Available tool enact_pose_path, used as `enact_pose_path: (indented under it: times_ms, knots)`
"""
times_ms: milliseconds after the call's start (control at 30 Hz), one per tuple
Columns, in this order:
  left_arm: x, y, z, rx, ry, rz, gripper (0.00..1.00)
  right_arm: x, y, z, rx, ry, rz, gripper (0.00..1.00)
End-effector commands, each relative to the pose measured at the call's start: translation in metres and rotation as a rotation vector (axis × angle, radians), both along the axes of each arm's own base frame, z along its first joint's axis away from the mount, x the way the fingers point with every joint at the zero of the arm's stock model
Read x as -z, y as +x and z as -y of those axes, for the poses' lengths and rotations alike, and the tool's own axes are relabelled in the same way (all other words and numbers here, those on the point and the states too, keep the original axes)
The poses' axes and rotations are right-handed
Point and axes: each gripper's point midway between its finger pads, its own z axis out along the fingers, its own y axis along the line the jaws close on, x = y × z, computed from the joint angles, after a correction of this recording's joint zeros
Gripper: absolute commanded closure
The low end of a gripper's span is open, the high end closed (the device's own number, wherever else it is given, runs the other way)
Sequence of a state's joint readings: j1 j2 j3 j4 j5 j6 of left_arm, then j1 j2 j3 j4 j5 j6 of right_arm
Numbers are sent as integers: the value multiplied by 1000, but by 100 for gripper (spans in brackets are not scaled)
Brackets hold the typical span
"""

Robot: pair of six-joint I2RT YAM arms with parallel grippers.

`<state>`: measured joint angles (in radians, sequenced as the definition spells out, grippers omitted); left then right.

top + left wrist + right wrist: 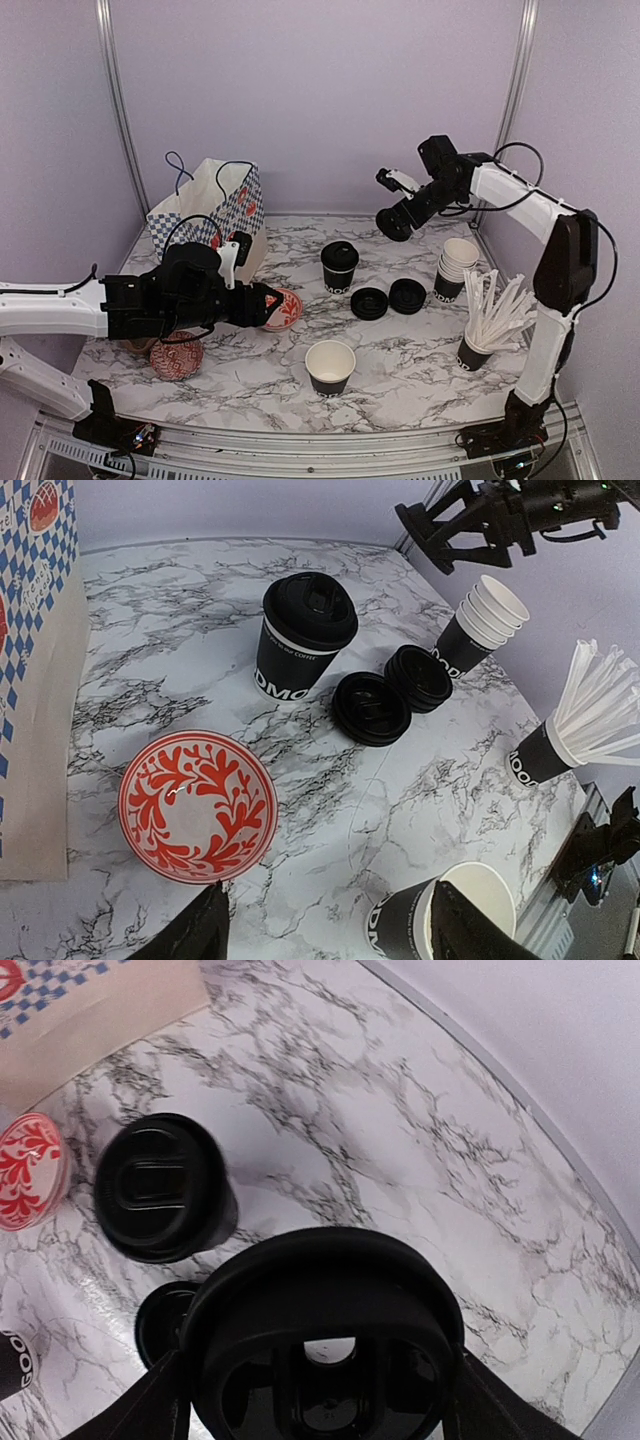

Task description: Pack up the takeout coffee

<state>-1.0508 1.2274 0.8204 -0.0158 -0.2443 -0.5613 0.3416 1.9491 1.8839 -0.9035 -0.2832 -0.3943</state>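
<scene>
While the right gripper [396, 219] holds a lid [320, 1300], the cup [339, 268] sits below-left.

Pale lilac walls [320, 90] are enclosing the space on three sides; aluminium posts [115, 100] are standing in both back corners; a white marble-patterned table [400, 380] is catching soft, even light; a metal rail [300, 450] is edging its near side.

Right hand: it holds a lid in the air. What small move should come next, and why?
Probably carry the lid in the right hand toward the open cup at the front. That cup has no lid, the capped cup needs none, and the hand hangs above the back of the table, away from the open cup.
</scene>
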Motion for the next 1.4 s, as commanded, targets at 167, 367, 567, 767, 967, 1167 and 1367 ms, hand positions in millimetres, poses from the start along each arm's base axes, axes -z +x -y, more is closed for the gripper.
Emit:
enact_pose_path:
  times_ms: [167,367,567,767,967,1167,1367]
  knots:
    - [-17,7,-22,-72,44,51,30,-33,-174,-82,-578,-2,92,39]
    - [-21,8,-27,-87,49,63,30,15,-264,-123,-846,-109,-1,39]
    - [-21,5,-32,-97,38,59,30,44,-294,-144,-957,-205,-30,38]
    - [-17,3,-39,-111,32,51,30,54,-307,-153,-1002,-251,-45,38]
    - [-12,2,-40,-115,36,41,30,59,-306,-154,-993,-276,-52,37]
    - [-8,2,-37,-107,49,33,30,60,-308,-157,-990,-287,-51,37]
    - [-7,2,-38,-107,48,31,30,48,-309,-158,-991,-285,-26,36]
